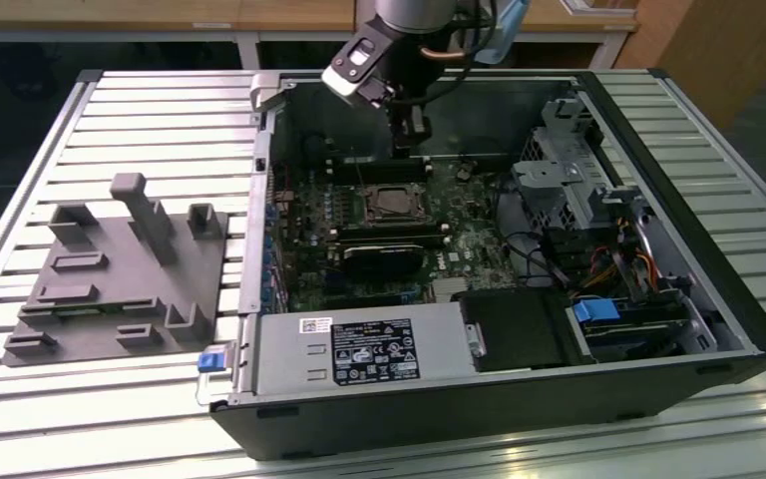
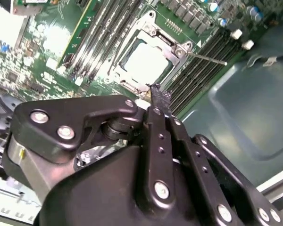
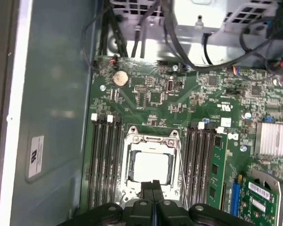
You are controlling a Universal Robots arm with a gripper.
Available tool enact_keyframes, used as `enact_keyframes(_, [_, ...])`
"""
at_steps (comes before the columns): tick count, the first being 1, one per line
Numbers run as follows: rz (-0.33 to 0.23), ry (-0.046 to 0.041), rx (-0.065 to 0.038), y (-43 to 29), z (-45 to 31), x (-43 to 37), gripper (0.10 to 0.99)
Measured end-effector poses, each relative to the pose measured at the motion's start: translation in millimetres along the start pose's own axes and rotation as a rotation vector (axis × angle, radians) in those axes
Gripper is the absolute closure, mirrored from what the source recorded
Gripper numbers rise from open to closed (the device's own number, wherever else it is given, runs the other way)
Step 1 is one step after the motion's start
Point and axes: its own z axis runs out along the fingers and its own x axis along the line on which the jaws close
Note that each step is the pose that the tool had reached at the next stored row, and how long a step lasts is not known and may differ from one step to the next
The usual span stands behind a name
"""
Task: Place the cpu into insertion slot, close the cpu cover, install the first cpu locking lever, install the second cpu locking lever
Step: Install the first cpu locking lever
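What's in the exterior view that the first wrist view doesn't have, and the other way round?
Exterior view's own: the grey rack on the slatted table, and the grey power box. First wrist view's own: a round silver battery and a white sticker on the case wall. Shared: the shut gripper near the cpu, which sits inside the window of the cpu cover.

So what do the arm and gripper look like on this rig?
The arm is dark, with a pale silver box on its wrist and an orange-brown cable looping beside it. The gripper is matt black: flat linkage bars pinned with silver screw heads, narrowing to slim fingers.
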Motion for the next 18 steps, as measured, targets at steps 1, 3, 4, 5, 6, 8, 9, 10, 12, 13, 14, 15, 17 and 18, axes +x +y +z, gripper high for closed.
enact_keyframes(1, [-0.017, 0.0003, 0.001, 0.0, 0.1, 0.0, 0.98])
enact_keyframes(3, [-0.05, 0.0008, 0.002, 0.0, 0.5, 0.0, 0.98])
enact_keyframes(4, [-0.067, 0.0012, 0.002, 0.0, 0.7, 0.0, 0.98])
enact_keyframes(5, [-0.082, 0.0013, 0.003, 0.0, 0.8, 0.0, 0.98])
enact_keyframes(6, [-0.098, 0.0015, 0.004, 0.0, 0.9, 0.0, 0.98])
enact_keyframes(8, [-0.125, 0.0019, 0.004, 0.0, 1.0, 0.0, 0.98])
enact_keyframes(9, [-0.138, 0.0022, 0.005, 0.0, 1.1, 0.0, 0.98])
enact_keyframes(10, [-0.149, 0.0024, 0.005, 0.0, 1.1, 0.0, 0.98])
enact_keyframes(12, [-0.171, 0.0028, 0.006, 0.0, 1.1, 0.0, 0.98])
enact_keyframes(13, [-0.183, 0.0029, 0.006, 0.0, 1.1, 0.0, 0.98])
enact_keyframes(14, [-0.196, 0.0031, 0.007, 0.0, 1.1, 0.0, 0.98])
enact_keyframes(15, [-0.209, 0.0034, 0.007, 0.0, 1.2, 0.0, 0.98])
enact_keyframes(17, [-0.232, 0.0038, 0.008, 0.0, 1.2, 0.0, 0.98])
enact_keyframes(18, [-0.244, 0.0039, 0.009, 0.0, 1.2, 0.0, 0.98])
